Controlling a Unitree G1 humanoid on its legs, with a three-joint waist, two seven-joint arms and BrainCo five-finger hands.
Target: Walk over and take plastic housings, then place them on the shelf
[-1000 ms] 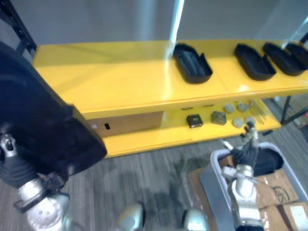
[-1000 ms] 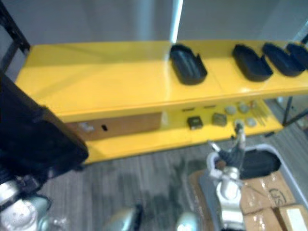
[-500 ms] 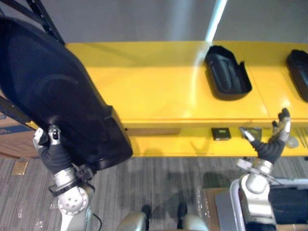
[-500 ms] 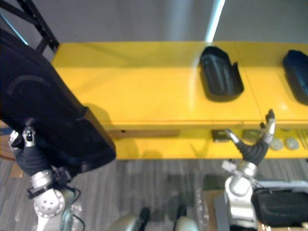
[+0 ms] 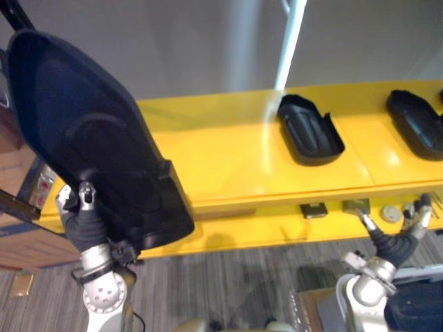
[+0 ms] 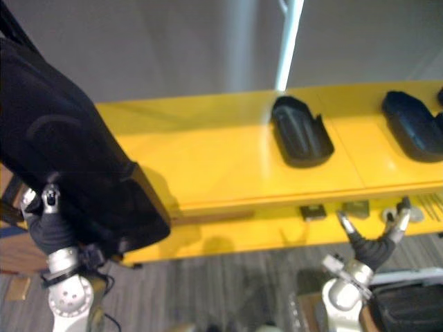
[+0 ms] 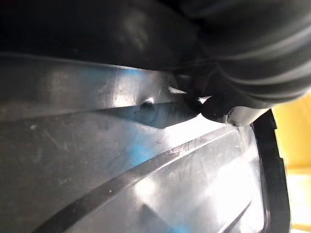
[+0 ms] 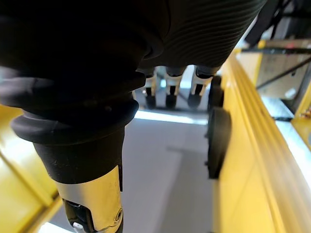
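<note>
The held housing (image 5: pixel 83 131), a large black plastic shell, stands tilted in the air at the shelf's left end. Its hollow inner face turns towards the camera. Its upper end reaches above the shelf's back edge, and its lower end hangs over the front edge.

The left hand (image 5: pixel 84 223) grasps it from below at that lower end. The thumb (image 5: pixel 86 196) lies on the inner face and the fingers are hidden behind the shell. In the left wrist view the ribbed inner wall (image 7: pixel 121 165) sits right against the hand's dark cover.

The yellow shelf (image 5: pixel 228 159) runs across the view. A wide bare stretch of its top lies between the held housing and the middle housing (image 5: pixel 309 129), which rests hollow side up near the back edge. The far housing (image 5: pixel 415 126) lies well apart to the right, also on the top. The front lip runs unbroken along the whole length.

Below it, the lower shelf (image 5: pixel 242 232) carries a small dark box (image 5: pixel 313 209), a grey block (image 5: pixel 356 205) and a round disc (image 5: pixel 392 213) near its right end.

The right hand (image 5: pixel 396 238) hovers just in front of that lower edge. It is released, with fingers (image 8: pixel 168 90) straight and spread, and it holds nothing. Grey floor (image 5: pixel 235 290) lies in front of the shelf.
</note>
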